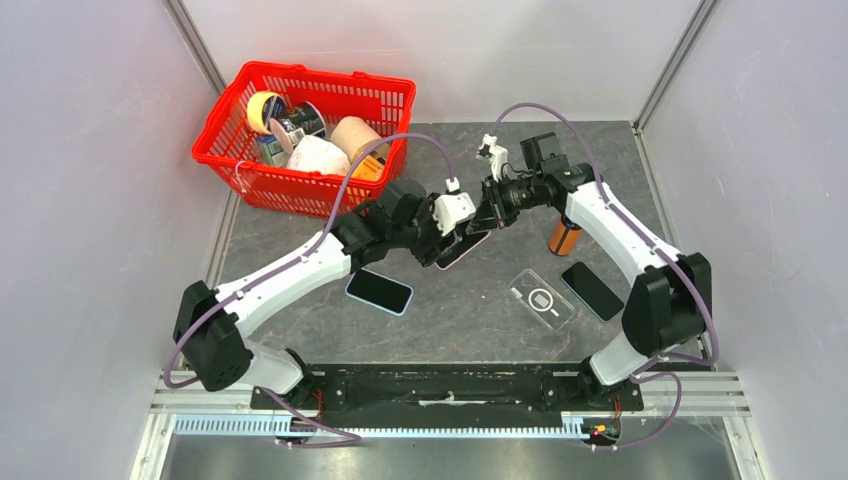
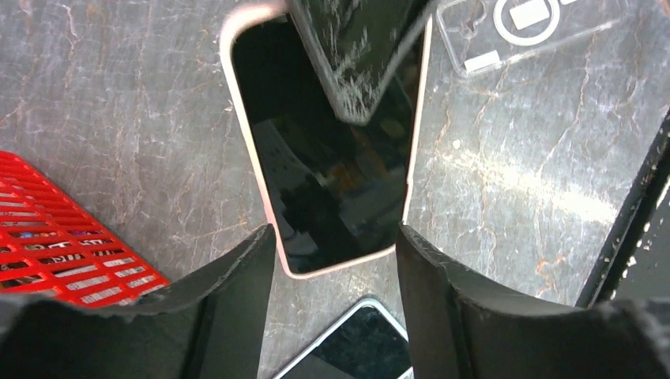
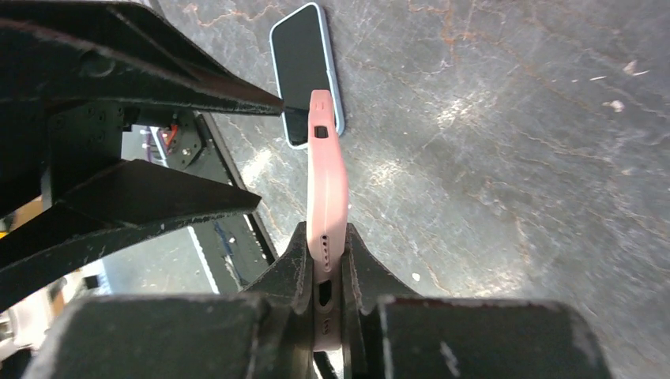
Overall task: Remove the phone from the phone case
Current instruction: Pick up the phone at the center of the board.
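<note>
A phone in a pink case (image 1: 463,248) hangs tilted above the table between my two grippers. My right gripper (image 1: 490,220) is shut on one end of it; in the right wrist view the fingers (image 3: 292,260) pinch the pink edge (image 3: 325,189) by the port holes. My left gripper (image 1: 445,238) is open. Its fingers (image 2: 237,276) are still short of the other end of the phone (image 2: 324,174), screen toward the camera. One tip is near the case in the right wrist view and the other stands apart. The right finger (image 2: 355,55) covers the screen's far end.
On the table lie a blue-edged phone (image 1: 380,291), which also shows in the wrist views (image 2: 359,343) (image 3: 304,63), a clear empty case (image 1: 542,298) (image 2: 521,24) and a black phone (image 1: 592,290). An orange bottle (image 1: 565,238) stands by the right arm. A red basket (image 1: 230,165) with goods sits far left.
</note>
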Robot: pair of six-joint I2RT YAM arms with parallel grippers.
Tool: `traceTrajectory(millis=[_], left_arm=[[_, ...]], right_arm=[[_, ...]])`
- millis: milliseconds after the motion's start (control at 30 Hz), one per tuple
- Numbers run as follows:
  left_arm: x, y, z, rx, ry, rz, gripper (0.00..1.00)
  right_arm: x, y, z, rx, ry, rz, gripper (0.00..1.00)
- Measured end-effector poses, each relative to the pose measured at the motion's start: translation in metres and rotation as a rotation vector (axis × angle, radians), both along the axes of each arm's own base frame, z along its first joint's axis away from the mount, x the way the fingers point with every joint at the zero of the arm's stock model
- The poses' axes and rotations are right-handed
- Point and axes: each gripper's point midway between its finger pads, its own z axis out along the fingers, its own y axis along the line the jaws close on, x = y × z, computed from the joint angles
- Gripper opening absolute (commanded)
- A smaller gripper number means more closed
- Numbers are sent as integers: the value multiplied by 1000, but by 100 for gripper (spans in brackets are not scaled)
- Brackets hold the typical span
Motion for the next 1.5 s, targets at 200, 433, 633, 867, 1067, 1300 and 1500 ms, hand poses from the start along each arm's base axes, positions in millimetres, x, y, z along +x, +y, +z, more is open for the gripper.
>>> traceTrajectory(millis=[200, 433, 633, 867, 1067, 1300, 1500], left_arm=[[-12, 10, 2, 9, 5, -17, 78], [-24, 22, 33, -49, -30, -31, 83], [-35, 31, 43, -110, 54, -93, 83], [-48, 25, 59, -252, 227, -212, 83], [-66, 13, 70, -338, 316, -308, 83], [-72, 1, 63, -380, 408, -374, 71], [-77, -5, 51, -405, 487, -398, 57]], right_arm=[[-6, -14, 16, -55, -106, -7, 0], [-25, -34, 34, -116, -224, 26, 0], [-57, -40, 54, -95, -290, 124, 0], [-86, -32, 79, -34, -360, 232, 0], [-93, -27, 94, -1, -412, 270, 0], [-95, -18, 103, 26, -452, 298, 0], [-88, -14, 110, 47, -482, 284, 0]])
